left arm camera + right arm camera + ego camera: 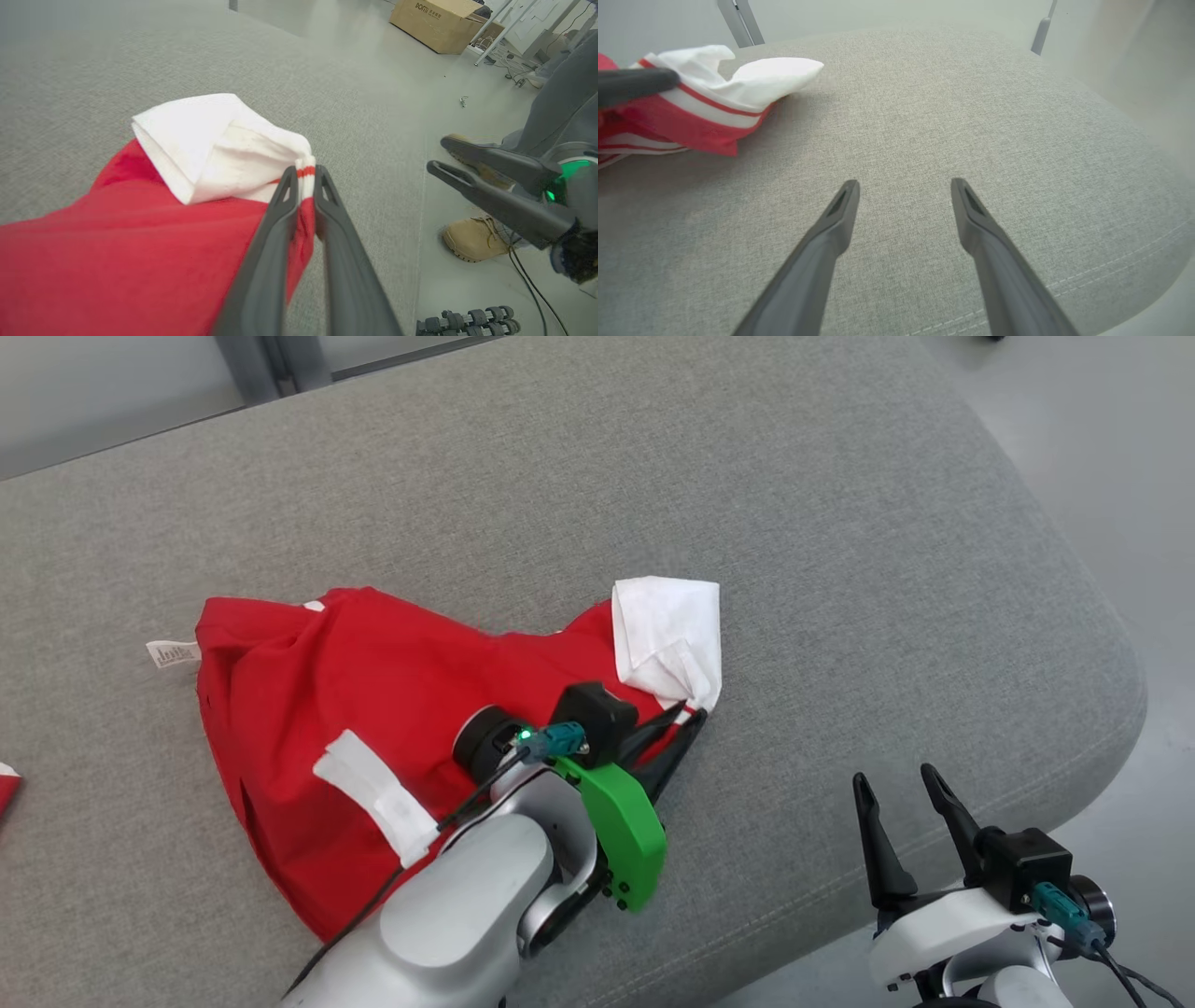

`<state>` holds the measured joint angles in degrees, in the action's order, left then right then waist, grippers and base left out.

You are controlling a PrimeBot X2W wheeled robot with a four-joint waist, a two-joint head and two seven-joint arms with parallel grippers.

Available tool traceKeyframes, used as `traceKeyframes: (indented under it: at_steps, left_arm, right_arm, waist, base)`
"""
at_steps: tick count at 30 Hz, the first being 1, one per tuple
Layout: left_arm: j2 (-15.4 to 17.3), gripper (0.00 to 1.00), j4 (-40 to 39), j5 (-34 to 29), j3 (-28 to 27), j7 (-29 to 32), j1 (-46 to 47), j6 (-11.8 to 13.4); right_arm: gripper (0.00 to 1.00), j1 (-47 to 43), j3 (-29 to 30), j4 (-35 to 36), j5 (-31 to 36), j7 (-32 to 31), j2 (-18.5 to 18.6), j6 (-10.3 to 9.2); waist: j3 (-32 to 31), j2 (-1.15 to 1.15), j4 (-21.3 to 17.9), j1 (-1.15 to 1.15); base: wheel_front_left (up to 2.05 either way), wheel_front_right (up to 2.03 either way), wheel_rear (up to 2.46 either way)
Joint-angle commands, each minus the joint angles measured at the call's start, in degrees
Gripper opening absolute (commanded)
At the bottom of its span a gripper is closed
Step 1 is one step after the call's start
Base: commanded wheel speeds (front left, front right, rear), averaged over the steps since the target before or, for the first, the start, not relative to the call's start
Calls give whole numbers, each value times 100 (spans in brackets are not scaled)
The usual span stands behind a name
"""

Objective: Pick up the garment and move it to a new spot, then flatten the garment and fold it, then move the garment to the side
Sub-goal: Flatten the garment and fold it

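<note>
One grey cushion (840, 569), pale floor (1102, 429) beside; left pincer (691, 714) clamps the garment (327, 709), right pincer (896, 782) apart

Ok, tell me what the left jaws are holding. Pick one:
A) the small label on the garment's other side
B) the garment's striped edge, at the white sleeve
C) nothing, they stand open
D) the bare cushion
B: in the left wrist view the left jaws are shut on the striped edge of the garment, just below the white sleeve.
</note>
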<state>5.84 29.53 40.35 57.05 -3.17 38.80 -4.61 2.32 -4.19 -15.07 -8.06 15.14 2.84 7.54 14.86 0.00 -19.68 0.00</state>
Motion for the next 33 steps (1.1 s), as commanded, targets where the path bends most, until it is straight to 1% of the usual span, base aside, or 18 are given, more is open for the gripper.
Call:
traceKeyframes:
  at_steps: [1,2,3,4,9,14,17,21,25,26,28,30,33]
  left_arm:
    - [-49,27,139,-77,115,-112,-94,-51]
    - [-60,45,236,-124,189,-144,-129,-74]
    - [-74,89,322,-158,262,-182,-154,-101]
    - [-86,100,421,-160,323,-210,-189,-119]
    - [-135,100,739,-47,529,-286,-260,-223]
    - [-155,100,676,139,486,-360,-268,-244]
    - [-79,100,382,236,559,-233,-247,-270]
    - [29,100,-434,500,715,-43,-206,-288]
    - [174,100,-1105,771,651,-59,-113,-292]
    - [232,100,-1192,829,537,-110,-82,-246]
    - [353,100,-1233,868,226,-244,-3,44]
    - [467,100,-1159,876,16,-247,33,300]
    - [644,100,-917,1074,-249,-33,162,503]
  right_arm:
    - [100,23,25,8,-59,1,9,-10]
    - [100,12,31,9,-62,1,10,-10]
    - [100,-6,32,1,-81,1,9,-10]
    - [100,-22,26,-5,-88,1,9,-10]
    - [100,-57,50,-23,-142,1,9,-10]
    - [100,-76,78,-9,-182,1,10,-10]
    - [100,-86,107,4,-185,1,9,-10]
    - [100,-90,130,11,-188,1,9,-10]
    - [100,-8,85,5,-214,1,10,-10]
    - [100,13,67,10,-226,1,10,-10]
    - [100,36,60,28,-244,1,11,-10]
    - [100,22,70,38,-250,1,10,-10]
    - [100,-30,77,28,-252,1,9,-10]
  waist:
    - [63,0,-92,0]
    - [75,0,-116,0]
    - [85,0,-146,0]
    - [94,0,-171,0]
    - [116,0,-243,0]
    - [99,0,-264,0]
    - [84,0,-243,0]
    - [92,0,-185,0]
    - [112,0,-189,0]
    - [121,0,-207,0]
    - [133,0,-240,0]
    - [149,0,-270,0]
    - [184,0,-303,0]
  base:
    - [0,0,0]
    - [0,0,0]
    - [0,0,0]
    - [0,0,0]
    - [0,0,0]
    - [0,0,0]
    - [0,0,0]
    - [0,0,0]
    - [0,0,0]
    - [0,0,0]
    - [0,0,0]
    - [0,0,0]
    - [0,0,0]
